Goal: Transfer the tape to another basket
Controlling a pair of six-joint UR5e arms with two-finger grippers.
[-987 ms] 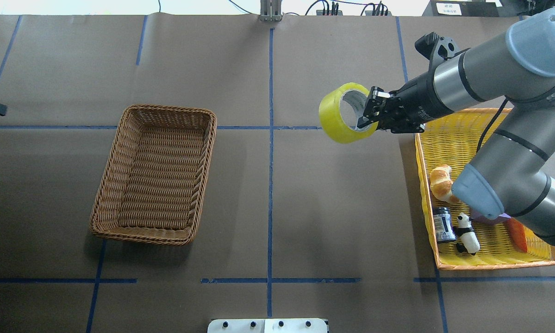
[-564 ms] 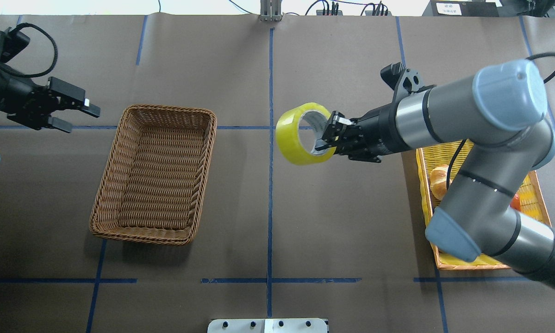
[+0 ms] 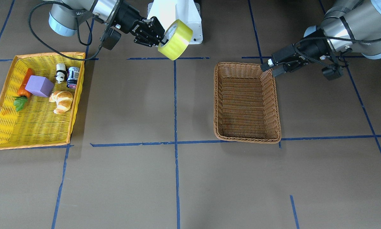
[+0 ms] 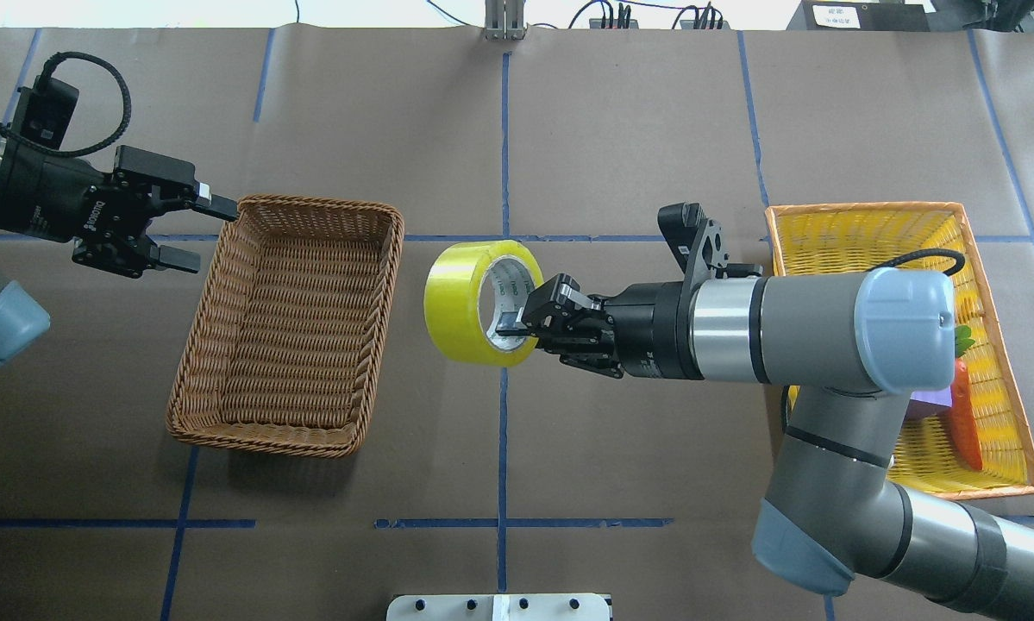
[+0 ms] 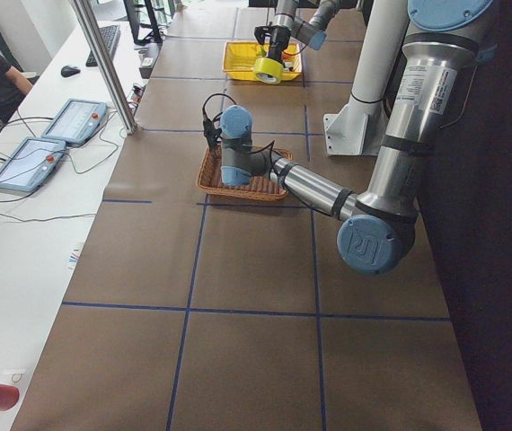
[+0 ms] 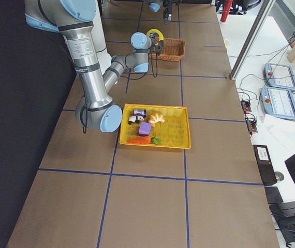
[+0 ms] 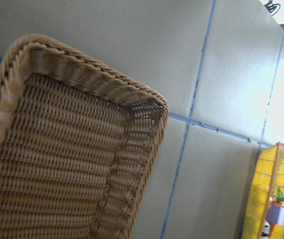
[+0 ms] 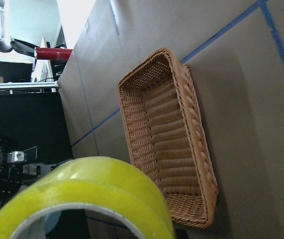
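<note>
The yellow tape roll (image 4: 473,302) with a white core hangs in the air over the table's centre line, right of the brown wicker basket (image 4: 391,285). My right gripper (image 4: 517,323) is shut on the roll's wall, with one finger inside the core. The same hold shows in the front view: gripper (image 3: 160,39), tape (image 3: 176,39). The right wrist view shows the tape (image 8: 87,199) close up with the basket (image 8: 182,134) beyond. My left gripper (image 4: 206,233) is open and holds nothing, at the basket's far left corner. The basket (image 3: 246,139) has nothing in it.
A bright yellow tray (image 4: 861,233) with an orange rim stands at the right, under my right arm. In the front view it holds a croissant (image 3: 61,100), a purple block (image 3: 39,86), a carrot (image 3: 23,92), a small can (image 3: 72,77) and a panda figure (image 3: 60,72).
My right gripper has carried the tape left and nearer the robot, from beside the yellow tray to the centre line. My left arm has come into view and moved right to the basket's corner.
</note>
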